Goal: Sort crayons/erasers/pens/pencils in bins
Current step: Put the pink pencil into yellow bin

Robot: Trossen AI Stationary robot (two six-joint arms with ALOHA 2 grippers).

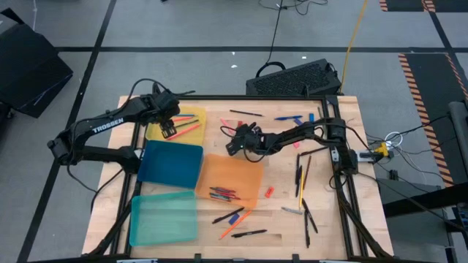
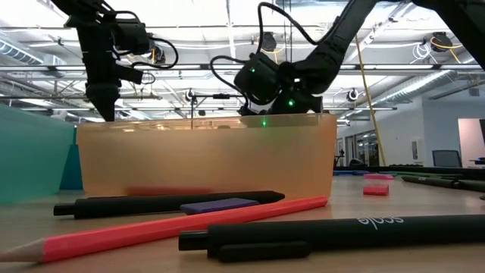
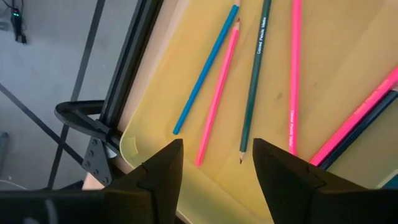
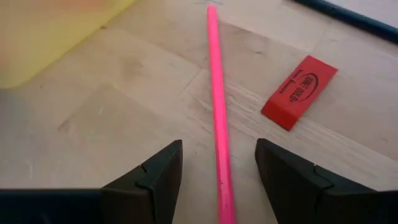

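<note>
My left gripper (image 1: 168,130) (image 3: 217,165) hangs open above the yellow bin (image 1: 157,133), where several pencils lie flat: a blue one (image 3: 205,68), a dark green one (image 3: 254,81) and pink ones (image 3: 217,93). My right gripper (image 1: 232,145) (image 4: 219,168) is open and low over the table's middle, between the yellow bin and the orange bin (image 1: 248,172). Its fingers stand on either side of a pink pencil (image 4: 216,112) lying on the wood, without touching it. A red eraser (image 4: 300,91) lies beside that pencil.
The dark blue bin (image 1: 172,164) and the teal bin (image 1: 162,218) sit near the left edge. The orange bin holds several sticks (image 1: 223,193). Loose pens lie at the right (image 1: 300,179) and the front (image 1: 248,234), with an orange pencil (image 1: 235,225) and a small red eraser (image 1: 269,191).
</note>
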